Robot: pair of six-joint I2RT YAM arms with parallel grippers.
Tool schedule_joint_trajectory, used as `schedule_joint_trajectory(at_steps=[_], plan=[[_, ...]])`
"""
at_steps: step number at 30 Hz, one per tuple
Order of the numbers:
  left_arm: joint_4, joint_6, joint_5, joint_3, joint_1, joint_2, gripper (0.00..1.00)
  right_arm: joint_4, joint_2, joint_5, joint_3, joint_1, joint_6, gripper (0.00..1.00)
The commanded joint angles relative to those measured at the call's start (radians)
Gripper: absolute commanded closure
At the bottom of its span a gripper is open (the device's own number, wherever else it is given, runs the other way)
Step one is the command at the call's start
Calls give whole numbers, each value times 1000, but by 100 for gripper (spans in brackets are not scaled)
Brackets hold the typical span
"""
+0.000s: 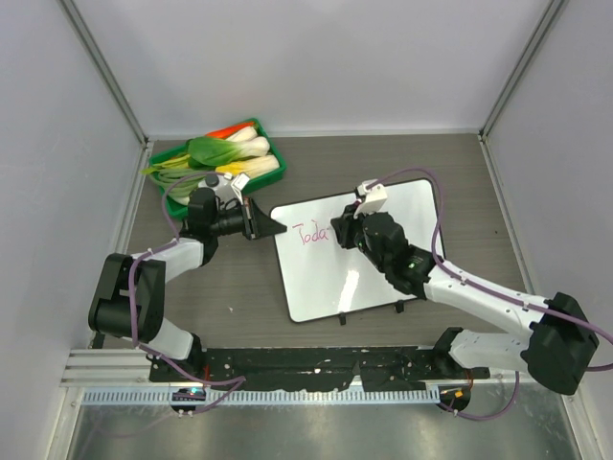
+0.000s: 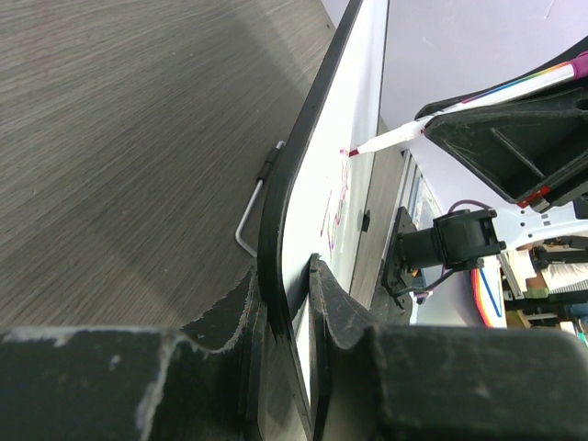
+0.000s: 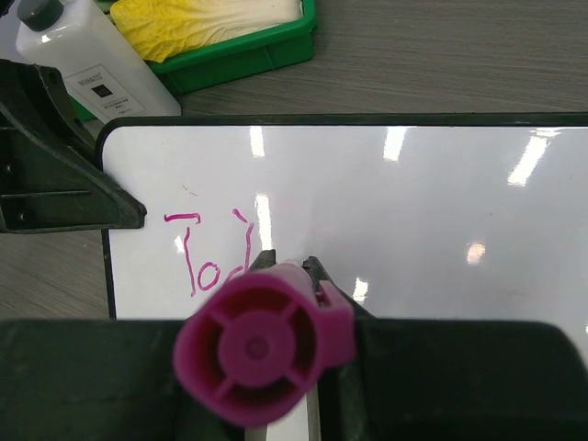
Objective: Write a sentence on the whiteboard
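The whiteboard (image 1: 383,273) stands tilted on the table, right of centre. My left gripper (image 1: 269,227) is shut on its left edge, and in the left wrist view the black rim (image 2: 276,230) sits pinched between the jaws of that gripper (image 2: 287,299). My right gripper (image 1: 347,233) is shut on a pink marker (image 3: 262,344), whose cap end fills the right wrist view. The marker tip (image 2: 353,151) touches the board. Of the sentence (image 3: 209,253), the pink letters "Tod" show at the board's upper left. An "a" follows them.
A green tray (image 1: 159,153) of leafy vegetables sits at the back left, just behind my left gripper. A white bottle (image 3: 84,66) with a black cap stands by the tray. Two small black feet (image 1: 398,307) prop up the board's near edge. Grey walls enclose the table.
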Motion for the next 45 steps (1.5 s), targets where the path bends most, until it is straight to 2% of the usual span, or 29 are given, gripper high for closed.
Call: schedule_joint_trajectory(at_steps=[1,14,23,36,45], plan=[[-57,139,-28,-1,-30,4,100,18,-24,33,-27,-7,-3,99],[-60,142,-28,0,-30,6,100,-19,-82,11,-79,-3,15,99],[-68,146,-28,3,-30,7,100,41,-154,26,-52,-13,37,99],[-68,146,-27,3,-32,7,100,52,-52,-38,-16,-77,43,99],[-69,147,-27,6,-32,12,100,76,-99,-78,-64,-97,69,99]])
